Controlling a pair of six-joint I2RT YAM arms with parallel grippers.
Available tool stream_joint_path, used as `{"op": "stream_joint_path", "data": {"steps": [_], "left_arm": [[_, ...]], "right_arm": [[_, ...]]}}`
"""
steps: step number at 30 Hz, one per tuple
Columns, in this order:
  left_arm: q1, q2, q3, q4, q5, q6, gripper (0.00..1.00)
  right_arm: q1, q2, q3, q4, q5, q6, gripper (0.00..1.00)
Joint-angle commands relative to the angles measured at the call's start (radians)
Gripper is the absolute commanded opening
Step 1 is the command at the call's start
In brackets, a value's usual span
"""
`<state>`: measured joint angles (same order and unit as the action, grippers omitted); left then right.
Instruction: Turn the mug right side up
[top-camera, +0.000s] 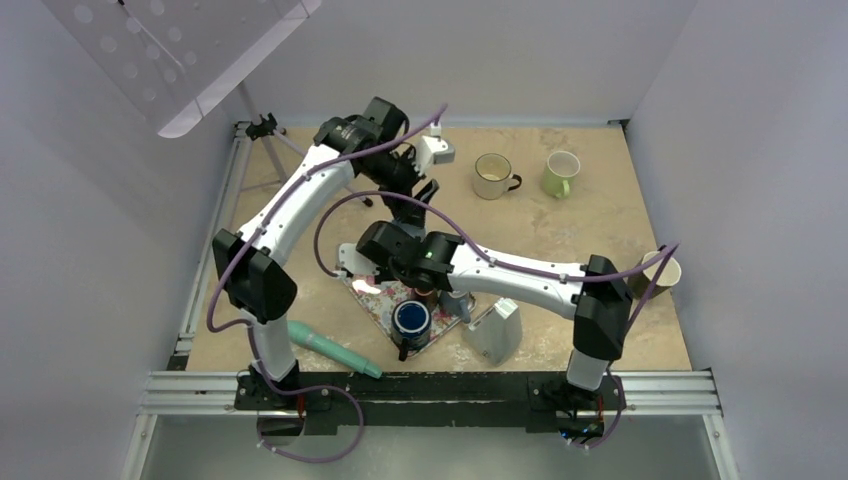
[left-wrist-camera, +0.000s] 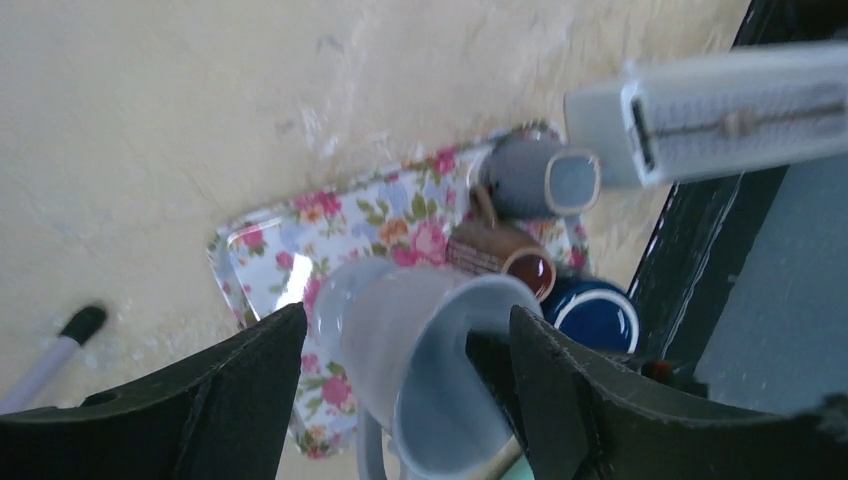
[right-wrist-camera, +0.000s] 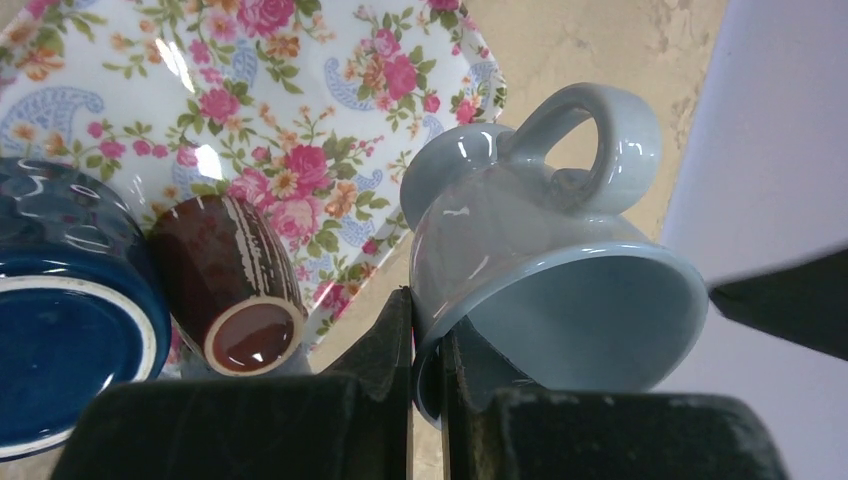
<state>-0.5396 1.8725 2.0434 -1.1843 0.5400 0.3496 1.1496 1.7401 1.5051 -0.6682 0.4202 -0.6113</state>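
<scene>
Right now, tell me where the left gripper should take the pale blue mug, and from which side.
Take the pale blue mug across its body, away from the rim. The right gripper pinches the rim, and the handle juts off one side. The left gripper is open but still short of the mug, so moving straight in from there looks best.

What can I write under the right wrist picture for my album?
The right gripper pinches the rim of a tilted pale blue ceramic mug near a flowery rectangular tray.
</scene>
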Motion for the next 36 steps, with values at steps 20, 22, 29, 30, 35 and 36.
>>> {"op": "stream_joint_path", "data": {"steps": [20, 22, 29, 30, 35, 36], "left_arm": [[0.013, -0.133, -0.335, 0.24, -0.247, 0.055, 0.0], [0.027, -0.124, -0.339, 0.243, -0.266, 0.045, 0.0], [0.102, -0.094, -0.332, 0.245, -0.336, 0.014, 0.0], [0.112, -0.097, -0.342, 0.248, -0.345, 0.014, 0.0], [0.176, -0.133, -0.416, 0.254, -0.352, 0.018, 0.0], [0.183, -0.139, -0.446, 0.268, -0.352, 0.027, 0.0]], "right_arm": [[0.024, 0.037, 0.156, 0.039, 0.192, -0.025, 0.0], [0.023, 0.03, 0.152, 0.054, 0.221, 0.009, 0.06], [0.025, -0.074, 0.08, 0.14, 0.22, 0.089, 0.96], [0.028, -0.089, 0.079, 0.135, 0.214, 0.098, 0.98], [0.041, -0.174, 0.042, 0.179, 0.121, 0.142, 0.99], [0.04, -0.192, 0.018, 0.209, 0.093, 0.139, 0.99]]}}
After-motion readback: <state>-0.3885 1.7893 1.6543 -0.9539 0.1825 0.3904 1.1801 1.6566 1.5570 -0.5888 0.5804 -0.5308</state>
